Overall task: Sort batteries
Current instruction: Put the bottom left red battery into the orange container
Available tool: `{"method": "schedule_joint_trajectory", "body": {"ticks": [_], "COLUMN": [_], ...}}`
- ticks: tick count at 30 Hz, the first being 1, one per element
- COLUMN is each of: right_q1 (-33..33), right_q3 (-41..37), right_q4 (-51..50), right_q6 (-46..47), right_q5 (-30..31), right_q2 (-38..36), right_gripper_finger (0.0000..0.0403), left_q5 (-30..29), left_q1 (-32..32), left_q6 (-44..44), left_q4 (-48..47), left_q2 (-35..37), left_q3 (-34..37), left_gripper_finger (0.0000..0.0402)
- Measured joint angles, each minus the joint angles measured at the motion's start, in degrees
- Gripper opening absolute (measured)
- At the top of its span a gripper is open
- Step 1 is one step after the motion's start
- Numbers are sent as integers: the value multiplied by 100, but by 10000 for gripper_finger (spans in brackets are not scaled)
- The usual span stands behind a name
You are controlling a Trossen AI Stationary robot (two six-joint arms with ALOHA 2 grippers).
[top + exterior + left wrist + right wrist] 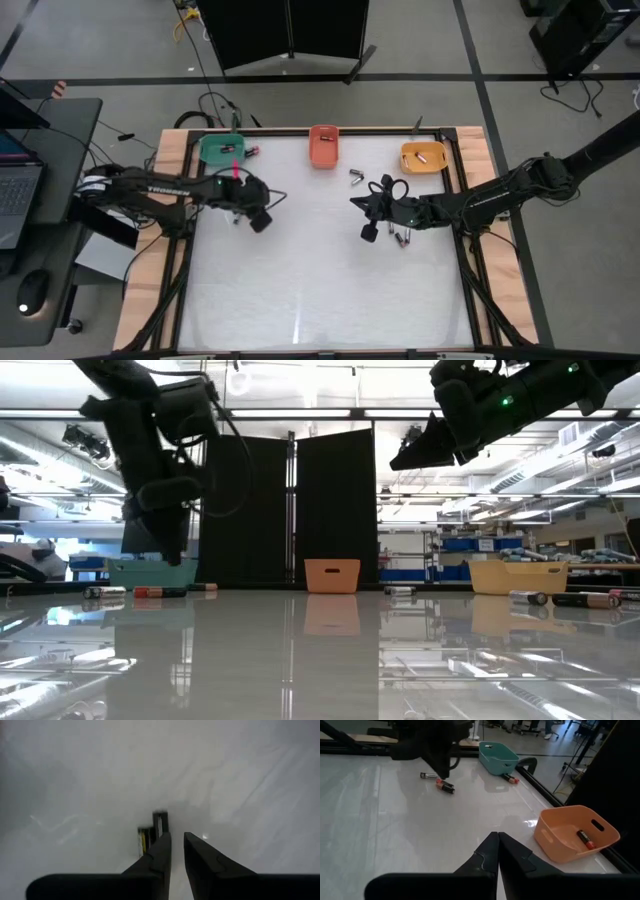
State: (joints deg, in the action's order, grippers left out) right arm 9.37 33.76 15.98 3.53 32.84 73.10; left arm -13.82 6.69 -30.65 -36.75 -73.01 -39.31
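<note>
My left gripper hangs above the table's left part, in front of the teal bin. Its fingers point down, a narrow gap apart, with nothing between them. Two small batteries lie on the table just beside its fingertips. My right gripper is shut and empty, raised over the table's middle right. More batteries lie by the teal bin, near the orange bin and beside my right gripper. One battery lies in the orange bin.
Three bins stand along the far edge: the teal one, the orange one and a yellow one holding a battery. The table's near half is bare white surface. Wooden rails run along the table's sides.
</note>
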Motion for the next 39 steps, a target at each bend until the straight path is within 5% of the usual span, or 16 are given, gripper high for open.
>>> {"method": "schedule_joint_trajectory", "body": {"ticks": [10,39], "right_q1": [0,0], "right_q3": [0,2], "right_q4": [3,16], "right_q6": [0,20], "right_q5": [-2,-7], "right_q2": [0,2], "right_gripper_finger": [20,20], "left_q5": [-363,-503], "left_q1": [-70,62], "left_q6": [-858,-412], "left_q4": [-310,-30], "left_q2": [-4,-424], "left_q3": [302,296], "left_gripper_finger": [63,122]}}
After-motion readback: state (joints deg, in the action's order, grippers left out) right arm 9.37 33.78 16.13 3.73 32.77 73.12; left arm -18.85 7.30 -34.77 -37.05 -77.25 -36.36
